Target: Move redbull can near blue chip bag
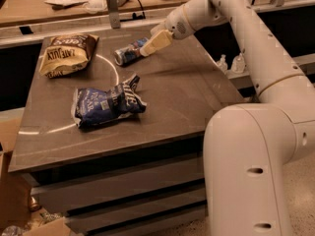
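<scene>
The redbull can (129,53) lies on its side near the far edge of the dark table (187,97), blue and silver with its silver top pointing left. The blue chip bag (107,102) lies crumpled in the table's middle-left, nearer to me than the can. My gripper (150,45) reaches down from the upper right, its cream fingertips at the can's right end, touching or just over it.
A brown-and-tan chip bag (66,54) lies at the table's far left. A white curved line (116,73) runs across the tabletop. My large white arm base (256,166) fills the lower right. A cluttered wooden counter (59,4) stands behind the table. A cardboard box (12,205) sits at lower left.
</scene>
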Robot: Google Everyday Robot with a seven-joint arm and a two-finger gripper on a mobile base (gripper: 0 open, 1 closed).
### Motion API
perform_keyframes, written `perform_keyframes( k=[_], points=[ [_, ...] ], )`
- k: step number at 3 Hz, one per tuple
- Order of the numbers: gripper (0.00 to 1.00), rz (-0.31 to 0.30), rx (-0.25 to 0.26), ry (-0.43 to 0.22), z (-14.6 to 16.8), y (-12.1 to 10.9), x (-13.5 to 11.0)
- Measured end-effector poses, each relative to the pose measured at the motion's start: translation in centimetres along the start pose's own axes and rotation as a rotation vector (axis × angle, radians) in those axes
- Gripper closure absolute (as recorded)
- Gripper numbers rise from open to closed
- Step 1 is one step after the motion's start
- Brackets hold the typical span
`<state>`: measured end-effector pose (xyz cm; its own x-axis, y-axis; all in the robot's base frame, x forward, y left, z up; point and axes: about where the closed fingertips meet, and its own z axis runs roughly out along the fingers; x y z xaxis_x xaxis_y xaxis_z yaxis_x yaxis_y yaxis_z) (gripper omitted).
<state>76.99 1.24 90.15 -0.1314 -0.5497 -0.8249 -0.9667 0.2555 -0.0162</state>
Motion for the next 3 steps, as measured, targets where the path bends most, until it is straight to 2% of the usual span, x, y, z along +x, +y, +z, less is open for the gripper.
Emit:
perform_keyframes(
  k=[3],
  points=[
    [0.00, -0.249, -0.102, 0.176, 1.5, 2.5, -1.7]
  ],
)
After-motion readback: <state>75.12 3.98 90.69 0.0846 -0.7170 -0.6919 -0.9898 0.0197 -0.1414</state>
